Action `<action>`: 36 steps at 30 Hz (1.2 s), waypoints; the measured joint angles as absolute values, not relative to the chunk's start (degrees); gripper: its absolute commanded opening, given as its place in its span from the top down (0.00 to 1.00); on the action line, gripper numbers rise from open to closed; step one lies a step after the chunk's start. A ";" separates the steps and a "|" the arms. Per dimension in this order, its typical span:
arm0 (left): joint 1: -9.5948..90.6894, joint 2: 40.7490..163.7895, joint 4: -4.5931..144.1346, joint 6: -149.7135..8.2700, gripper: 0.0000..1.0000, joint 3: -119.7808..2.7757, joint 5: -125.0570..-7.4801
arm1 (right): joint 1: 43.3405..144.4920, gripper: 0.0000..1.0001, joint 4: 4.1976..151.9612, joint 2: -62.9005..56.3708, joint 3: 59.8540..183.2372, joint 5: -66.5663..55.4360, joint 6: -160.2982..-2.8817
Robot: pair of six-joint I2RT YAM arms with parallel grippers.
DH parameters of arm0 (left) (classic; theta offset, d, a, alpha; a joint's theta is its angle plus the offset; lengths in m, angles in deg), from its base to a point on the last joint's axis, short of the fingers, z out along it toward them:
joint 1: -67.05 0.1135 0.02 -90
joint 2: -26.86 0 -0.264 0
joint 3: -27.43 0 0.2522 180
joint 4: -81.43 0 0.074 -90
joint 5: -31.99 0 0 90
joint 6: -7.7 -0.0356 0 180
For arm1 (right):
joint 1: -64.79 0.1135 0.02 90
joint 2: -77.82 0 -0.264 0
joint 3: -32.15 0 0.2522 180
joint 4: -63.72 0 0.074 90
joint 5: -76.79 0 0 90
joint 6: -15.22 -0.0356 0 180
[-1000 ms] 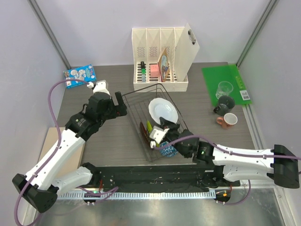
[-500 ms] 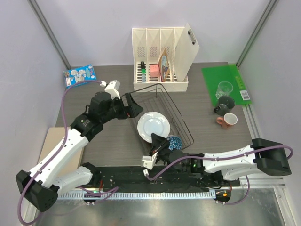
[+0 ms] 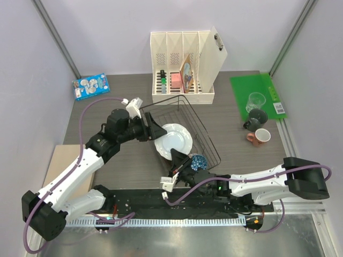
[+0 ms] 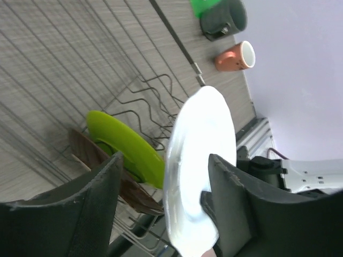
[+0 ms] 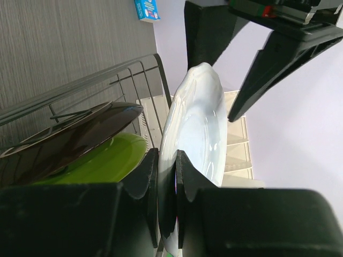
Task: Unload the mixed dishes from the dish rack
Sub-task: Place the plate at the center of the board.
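Wire dish rack [image 3: 190,115] holds lime-green plate [image 4: 126,144], dark plate [image 5: 69,142] & blue bowl [image 3: 199,160]. White plate [image 3: 174,140] is nearly flat over rack's 8 o'clock side. Right tool [image 3: 177,162] pinches its rim at plate's 6. Left tool [image 3: 152,128], jaws apart, straddles rim at 10, not clamped.

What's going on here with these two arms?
They're emptying the dish rack. The right hand pinches the white plate by its rim, lifted over the rack, while the left hand, open, straddles its opposite edge. A lime-green plate sits in the rack; a glass, a dark grey mug and a pink mug stand outside it.
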State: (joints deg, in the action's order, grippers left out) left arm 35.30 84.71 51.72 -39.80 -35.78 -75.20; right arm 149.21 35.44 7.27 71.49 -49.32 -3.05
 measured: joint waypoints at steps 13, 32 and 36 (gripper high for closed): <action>35.30 85.80 57.38 -38.82 0.49 -34.12 -81.89 | 149.41 0.99 34.48 7.73 71.52 -48.04 -4.45; 35.69 87.51 57.95 -36.85 1.00 -33.99 -84.40 | 149.47 0.50 33.78 7.88 71.63 -48.30 -4.30; 35.80 87.44 56.29 -38.93 1.00 -34.10 -83.63 | 149.58 0.00 32.60 7.71 73.44 -51.38 -5.48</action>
State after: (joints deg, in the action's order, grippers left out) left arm 35.80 87.44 56.29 -38.93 -34.10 -83.63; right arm 149.58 32.60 7.71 73.44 -51.38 -5.48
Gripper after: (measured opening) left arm 0.064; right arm 0.865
